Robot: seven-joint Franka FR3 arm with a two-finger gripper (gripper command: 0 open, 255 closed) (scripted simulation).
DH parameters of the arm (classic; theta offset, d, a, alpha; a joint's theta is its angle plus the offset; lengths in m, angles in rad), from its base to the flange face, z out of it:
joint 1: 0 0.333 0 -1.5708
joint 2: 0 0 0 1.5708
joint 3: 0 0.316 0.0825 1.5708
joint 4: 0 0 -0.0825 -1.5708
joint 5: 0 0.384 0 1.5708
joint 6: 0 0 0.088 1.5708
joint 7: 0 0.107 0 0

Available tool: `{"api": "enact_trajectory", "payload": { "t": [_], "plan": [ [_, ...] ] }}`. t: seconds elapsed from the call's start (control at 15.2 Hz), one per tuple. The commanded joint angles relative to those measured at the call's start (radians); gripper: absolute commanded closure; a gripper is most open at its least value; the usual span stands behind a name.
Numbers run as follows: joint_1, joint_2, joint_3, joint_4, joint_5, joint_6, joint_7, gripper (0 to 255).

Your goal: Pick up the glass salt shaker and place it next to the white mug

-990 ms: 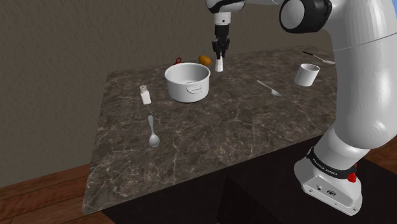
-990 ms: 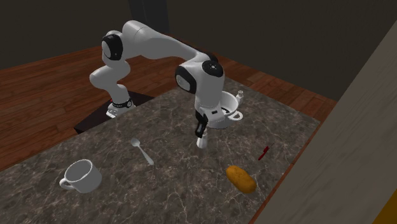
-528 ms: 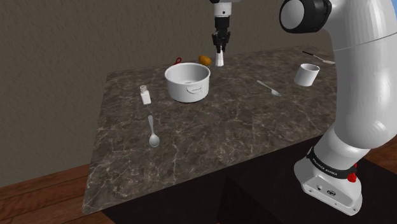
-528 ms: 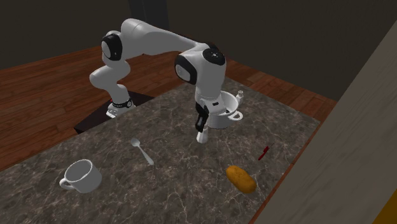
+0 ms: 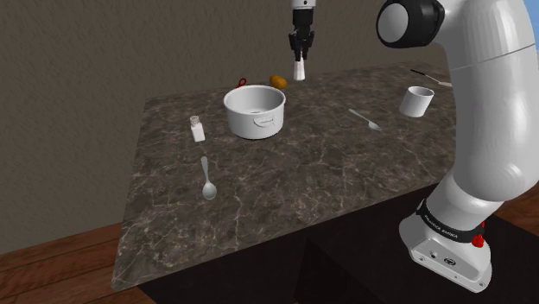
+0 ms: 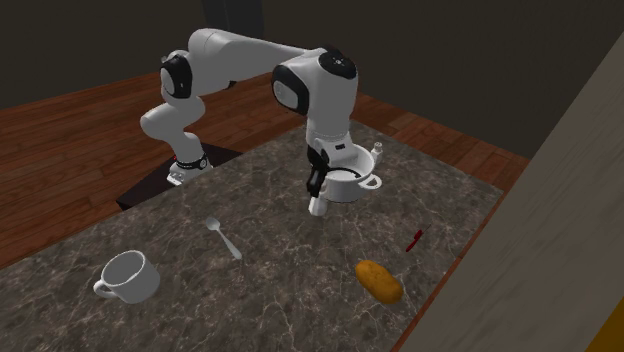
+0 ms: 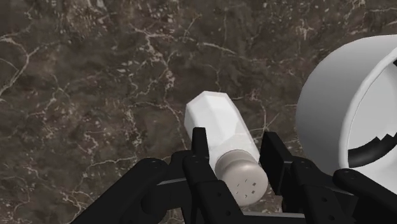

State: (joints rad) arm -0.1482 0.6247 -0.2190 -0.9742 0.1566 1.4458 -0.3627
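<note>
We count the grasp as done. The all-black two-finger gripper is clamped on the white faceted salt shaker with a grey perforated cap, one finger on each side just below the cap. In the shoulder view the shaker hangs near the top centre of the frame, up and to the right of the white two-handled pot, and it appears lifted clear of the dark marbled stone countertop. As we judge it, the carry and the set-down remain. The white mug stands well apart at the lower left of the second exterior view, with a small grey fork lying between.
</note>
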Motion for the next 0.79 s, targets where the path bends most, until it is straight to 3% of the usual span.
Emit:
{"api": "enact_trajectory", "payload": {
  "t": [0.0, 0.46, 0.59, 0.73],
  "plan": [
    [-0.005, 0.012, 0.001, 0.046, 0.002, -0.034, 0.002, 255],
    [-0.036, 0.096, 0.009, 0.278, 0.015, -0.180, 0.015, 255],
    [-0.022, -0.048, -0.011, 0.033, -0.006, -0.082, -0.025, 255],
    [-0.022, -0.143, -0.025, -0.120, -0.023, -0.026, -0.058, 255]
  ]
}}
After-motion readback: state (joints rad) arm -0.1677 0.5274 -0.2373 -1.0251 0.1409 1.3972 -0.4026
